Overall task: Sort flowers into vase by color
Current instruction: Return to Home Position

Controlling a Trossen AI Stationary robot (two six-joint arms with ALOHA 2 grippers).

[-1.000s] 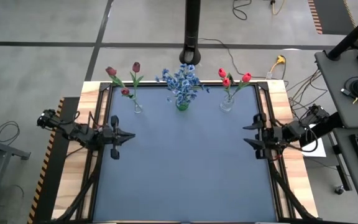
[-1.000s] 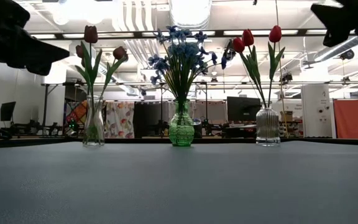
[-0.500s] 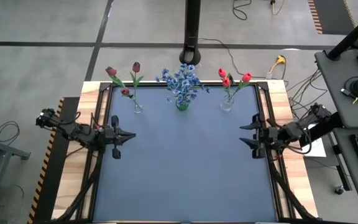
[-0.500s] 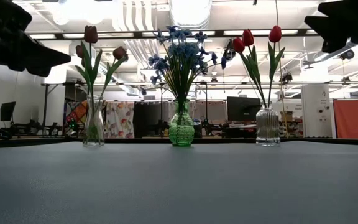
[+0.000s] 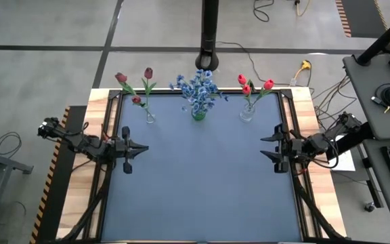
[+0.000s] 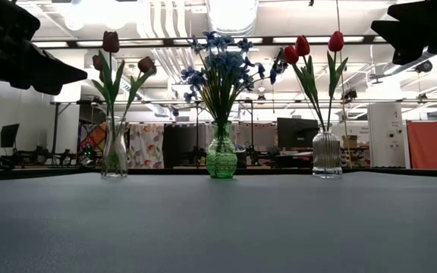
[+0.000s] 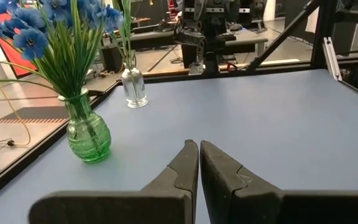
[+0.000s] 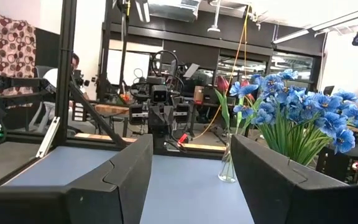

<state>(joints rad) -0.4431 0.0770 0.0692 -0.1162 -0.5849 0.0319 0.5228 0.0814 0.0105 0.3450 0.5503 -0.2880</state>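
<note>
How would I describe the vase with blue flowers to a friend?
Three vases stand in a row along the far edge of the blue table. The green vase is the middle one. Both neighbours are clear glass holding tulips; it alone is green, round-bellied, and filled with blue flowers.

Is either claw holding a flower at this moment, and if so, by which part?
Nothing is held. The left claw is shut on nothing; the right claw is open and empty.
</note>
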